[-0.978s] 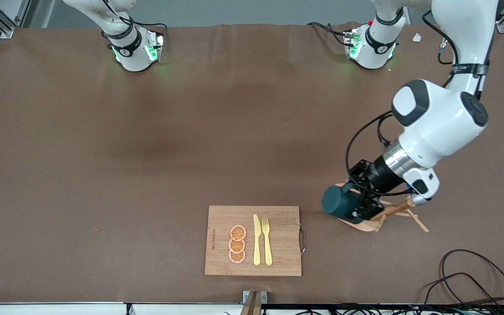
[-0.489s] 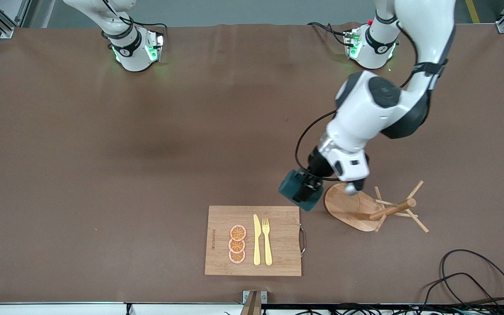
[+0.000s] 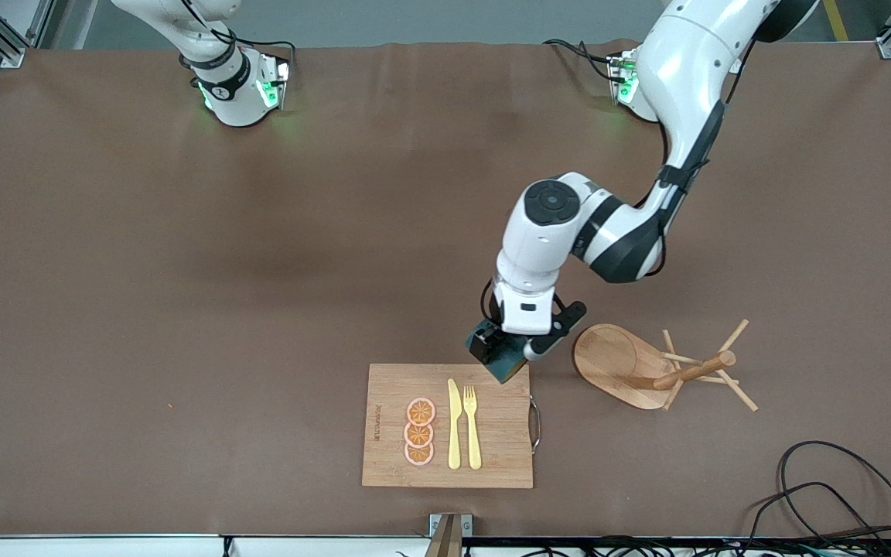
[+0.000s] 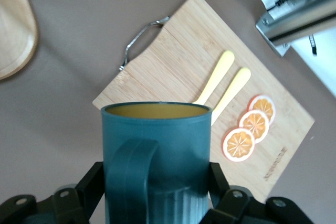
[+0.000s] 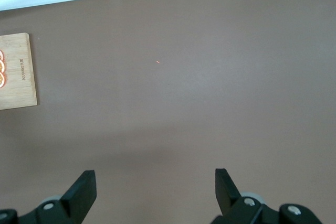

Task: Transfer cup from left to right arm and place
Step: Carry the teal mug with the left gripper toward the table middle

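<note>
My left gripper (image 3: pixel 504 357) is shut on the dark teal cup (image 3: pixel 509 363) and holds it in the air over the corner of the wooden cutting board (image 3: pixel 500 425) that lies toward the wooden peg rack. In the left wrist view the cup (image 4: pixel 157 156) fills the space between the fingers (image 4: pixel 90 184), handle toward the camera, ochre-yellow inside showing at the rim. My right gripper (image 5: pixel 155 182) is open and empty over bare brown table; only that arm's base (image 3: pixel 233 85) shows in the front view, where it waits.
The cutting board carries three orange slices (image 3: pixel 419 432), a yellow knife (image 3: pixel 454 425) and a yellow fork (image 3: pixel 472 425), and has a metal handle (image 3: pixel 536 423). The wooden peg rack (image 3: pixel 662 367) stands upright beside it. Black cables (image 3: pixel 840 495) lie at the table's near corner.
My left arm has swung the cup off the peg rack and across toward the cutting board, turning the wrist as it went. The rack stays upright. The right arm has not moved.
</note>
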`<action>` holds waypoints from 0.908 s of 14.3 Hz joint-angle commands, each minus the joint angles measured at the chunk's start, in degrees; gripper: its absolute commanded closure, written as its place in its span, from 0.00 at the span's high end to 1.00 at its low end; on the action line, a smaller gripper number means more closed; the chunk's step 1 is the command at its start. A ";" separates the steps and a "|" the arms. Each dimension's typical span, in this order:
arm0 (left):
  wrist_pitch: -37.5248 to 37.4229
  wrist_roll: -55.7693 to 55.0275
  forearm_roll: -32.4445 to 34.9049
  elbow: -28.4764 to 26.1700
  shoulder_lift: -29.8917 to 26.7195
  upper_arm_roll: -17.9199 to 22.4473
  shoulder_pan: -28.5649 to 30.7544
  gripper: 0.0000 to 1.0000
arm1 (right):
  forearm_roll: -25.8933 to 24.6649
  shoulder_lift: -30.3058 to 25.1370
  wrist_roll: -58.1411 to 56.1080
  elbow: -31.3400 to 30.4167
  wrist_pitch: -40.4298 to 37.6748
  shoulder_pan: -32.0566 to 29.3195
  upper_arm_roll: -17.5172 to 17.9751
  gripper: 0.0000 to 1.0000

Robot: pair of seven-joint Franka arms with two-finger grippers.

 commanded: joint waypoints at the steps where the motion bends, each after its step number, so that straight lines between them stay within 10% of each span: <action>1: -0.62 0.17 8.50 5.15 4.42 2.86 -4.64 0.25 | -0.38 -0.42 -0.34 0.01 -0.06 -1.25 0.99 1.00; 7: -0.62 0.17 11.61 9.21 13.13 26.92 -28.70 0.15 | -0.38 -0.33 -0.34 0.01 -0.06 -1.25 0.99 1.00; 13: -0.97 -6.22 25.11 8.85 15.77 31.71 -37.61 0.08 | -0.29 -0.33 -0.34 0.01 -0.06 -1.17 0.99 1.00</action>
